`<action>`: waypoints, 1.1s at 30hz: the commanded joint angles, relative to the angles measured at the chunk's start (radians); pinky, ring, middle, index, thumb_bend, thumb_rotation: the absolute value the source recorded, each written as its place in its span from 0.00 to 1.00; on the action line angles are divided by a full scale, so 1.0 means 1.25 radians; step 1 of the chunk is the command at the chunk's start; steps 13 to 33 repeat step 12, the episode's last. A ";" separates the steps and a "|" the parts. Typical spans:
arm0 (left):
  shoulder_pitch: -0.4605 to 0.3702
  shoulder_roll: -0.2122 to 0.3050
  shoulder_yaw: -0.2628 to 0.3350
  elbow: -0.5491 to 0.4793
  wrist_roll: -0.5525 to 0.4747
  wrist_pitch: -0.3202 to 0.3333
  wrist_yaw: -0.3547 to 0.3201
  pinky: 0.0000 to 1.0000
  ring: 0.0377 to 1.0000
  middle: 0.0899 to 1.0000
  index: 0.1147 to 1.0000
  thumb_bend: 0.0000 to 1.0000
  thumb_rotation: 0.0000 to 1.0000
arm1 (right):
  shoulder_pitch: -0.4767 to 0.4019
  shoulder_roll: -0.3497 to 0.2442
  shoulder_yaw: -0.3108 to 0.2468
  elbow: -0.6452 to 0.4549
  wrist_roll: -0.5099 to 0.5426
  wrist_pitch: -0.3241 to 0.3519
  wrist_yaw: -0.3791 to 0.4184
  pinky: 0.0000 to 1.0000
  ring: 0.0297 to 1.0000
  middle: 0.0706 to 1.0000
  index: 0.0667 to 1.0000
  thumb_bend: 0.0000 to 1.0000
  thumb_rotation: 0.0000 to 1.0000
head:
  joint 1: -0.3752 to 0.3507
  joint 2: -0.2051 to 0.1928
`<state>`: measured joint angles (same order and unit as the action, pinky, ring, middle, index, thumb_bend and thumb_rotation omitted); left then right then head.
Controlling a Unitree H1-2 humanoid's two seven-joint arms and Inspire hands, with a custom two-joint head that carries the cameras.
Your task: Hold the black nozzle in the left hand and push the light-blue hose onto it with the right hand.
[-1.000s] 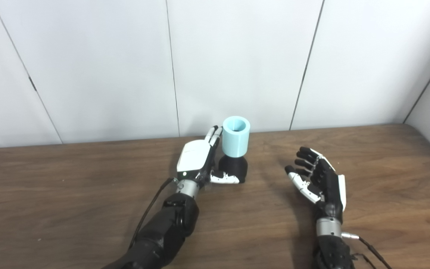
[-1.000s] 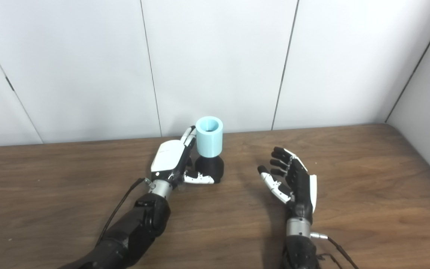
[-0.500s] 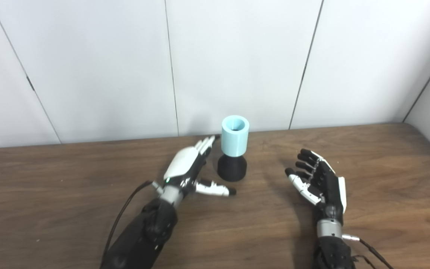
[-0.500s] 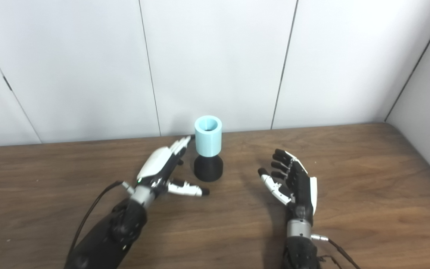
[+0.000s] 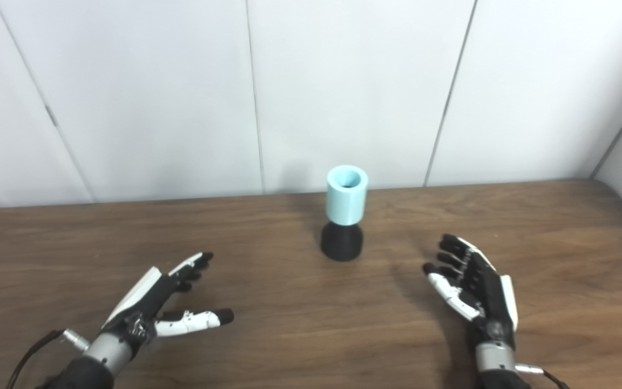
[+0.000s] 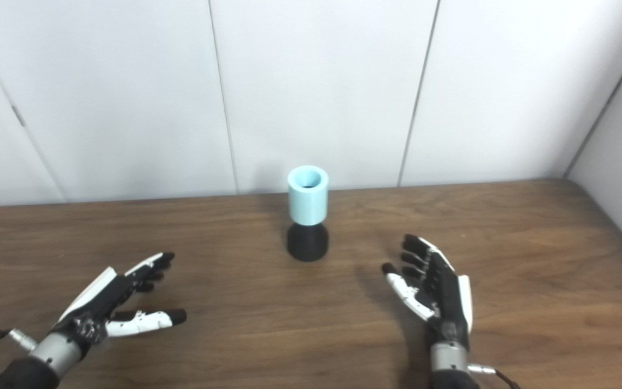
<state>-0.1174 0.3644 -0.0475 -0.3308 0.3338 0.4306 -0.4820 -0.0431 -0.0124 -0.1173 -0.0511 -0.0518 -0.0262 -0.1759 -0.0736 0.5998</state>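
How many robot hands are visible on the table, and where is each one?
2. The left hand is open near the front left of the table. The right hand is open at the front right. Neither touches the light-blue hose standing on the black nozzle between them.

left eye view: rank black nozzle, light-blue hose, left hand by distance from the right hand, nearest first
1. black nozzle: standing on the table, up and to the left of the right hand.
2. light-blue hose: seated on top of the nozzle, slightly farther back.
3. left hand: open, at the table's near left, farthest across.
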 commanded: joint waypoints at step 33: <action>0.173 -0.170 0.103 0.085 -0.258 -0.231 0.135 0.91 0.94 0.95 0.93 0.21 0.88 | 0.041 -0.027 0.020 -0.036 0.093 -0.099 0.104 0.79 0.85 0.84 0.81 0.15 0.55 | 0.040 -0.020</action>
